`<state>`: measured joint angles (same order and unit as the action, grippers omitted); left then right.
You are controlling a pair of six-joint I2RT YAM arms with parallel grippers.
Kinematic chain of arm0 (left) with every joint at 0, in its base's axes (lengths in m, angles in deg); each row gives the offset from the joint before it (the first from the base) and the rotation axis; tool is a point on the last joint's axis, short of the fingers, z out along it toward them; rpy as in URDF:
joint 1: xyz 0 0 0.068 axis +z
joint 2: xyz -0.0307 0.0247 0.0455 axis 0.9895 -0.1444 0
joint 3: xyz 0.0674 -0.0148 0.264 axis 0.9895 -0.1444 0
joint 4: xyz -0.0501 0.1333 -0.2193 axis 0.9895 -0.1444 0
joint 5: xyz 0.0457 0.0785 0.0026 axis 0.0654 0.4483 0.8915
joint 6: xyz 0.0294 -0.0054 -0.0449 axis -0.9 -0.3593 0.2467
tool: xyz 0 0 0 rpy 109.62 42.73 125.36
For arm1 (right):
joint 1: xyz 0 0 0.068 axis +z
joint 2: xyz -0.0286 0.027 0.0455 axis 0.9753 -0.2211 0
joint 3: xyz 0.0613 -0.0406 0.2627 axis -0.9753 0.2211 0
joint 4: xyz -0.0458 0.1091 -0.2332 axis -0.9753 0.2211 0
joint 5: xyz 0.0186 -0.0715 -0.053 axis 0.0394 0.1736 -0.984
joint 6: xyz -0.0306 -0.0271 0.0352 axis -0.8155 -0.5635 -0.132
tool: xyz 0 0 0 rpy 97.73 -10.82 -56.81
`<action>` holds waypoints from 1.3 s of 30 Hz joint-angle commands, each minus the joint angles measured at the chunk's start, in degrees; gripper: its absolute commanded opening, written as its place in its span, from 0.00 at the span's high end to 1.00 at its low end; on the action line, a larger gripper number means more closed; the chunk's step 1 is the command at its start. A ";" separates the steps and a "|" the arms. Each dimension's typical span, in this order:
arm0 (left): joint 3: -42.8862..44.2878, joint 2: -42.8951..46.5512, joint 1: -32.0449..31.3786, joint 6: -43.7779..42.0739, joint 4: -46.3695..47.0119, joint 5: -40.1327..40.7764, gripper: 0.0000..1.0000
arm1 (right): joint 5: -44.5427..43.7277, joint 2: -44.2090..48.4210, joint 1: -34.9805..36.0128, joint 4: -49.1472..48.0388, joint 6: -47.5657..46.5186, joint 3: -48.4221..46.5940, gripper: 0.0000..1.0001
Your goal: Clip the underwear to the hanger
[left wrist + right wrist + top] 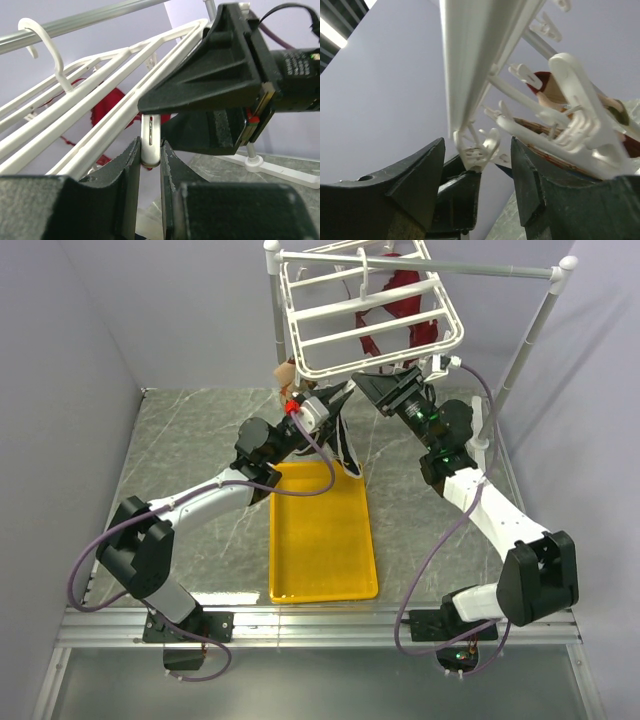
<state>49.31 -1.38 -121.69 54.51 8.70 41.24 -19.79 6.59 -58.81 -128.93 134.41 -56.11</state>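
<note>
The white hanger (370, 315) hangs from a pole at the back, and its bars cross the left wrist view (75, 135). My left gripper (340, 398) is raised under its front edge, shut on a small white clip (150, 132) between the jaws (150, 145). My right gripper (362, 383) faces it, open, with its jaws on either side of the same clip (480, 150) and apart from it (476, 145). The navy underwear (347, 448) with white trim hangs down below the two grippers. What holds it is hidden.
A yellow tray (320, 530) lies on the grey marble table between the arms. The white pole-frame stand (540, 315) carries the hanger. A dark red garment (405, 290) hangs under the rack, and a brown-and-cream cloth (283, 375) at its left corner.
</note>
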 commanded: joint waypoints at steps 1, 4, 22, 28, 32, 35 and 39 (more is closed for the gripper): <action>2.77 -0.11 0.17 1.74 2.64 -2.07 1.00 | 0.09 -0.64 0.39 -3.78 0.87 -1.42 0.38; 2.50 -0.03 0.09 1.48 2.46 -2.51 1.00 | -0.26 -0.99 0.39 -3.52 1.39 -2.12 0.41; 0.22 1.03 0.53 1.03 2.20 -2.60 1.00 | -1.06 -1.87 -0.22 -1.50 3.68 -5.02 0.49; 0.04 1.20 0.79 1.04 1.93 -2.69 1.00 | -0.88 -1.78 -0.22 -0.88 3.51 -4.76 0.68; 0.22 1.20 0.88 1.12 1.05 -2.16 0.96 | -0.71 -1.70 -0.48 -0.62 3.33 -4.76 0.91; 0.31 1.55 1.14 0.95 -0.08 -2.42 0.79 | -0.36 -1.78 -0.57 -0.27 2.80 -5.29 0.99; -0.57 4.88 1.31 0.33 -3.07 -4.26 0.53 | 0.17 -1.70 -0.66 0.43 2.19 -5.73 1.00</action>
<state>49.38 -0.86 -120.68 54.64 7.61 39.56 -19.79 4.87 -59.25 -127.64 136.79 -58.47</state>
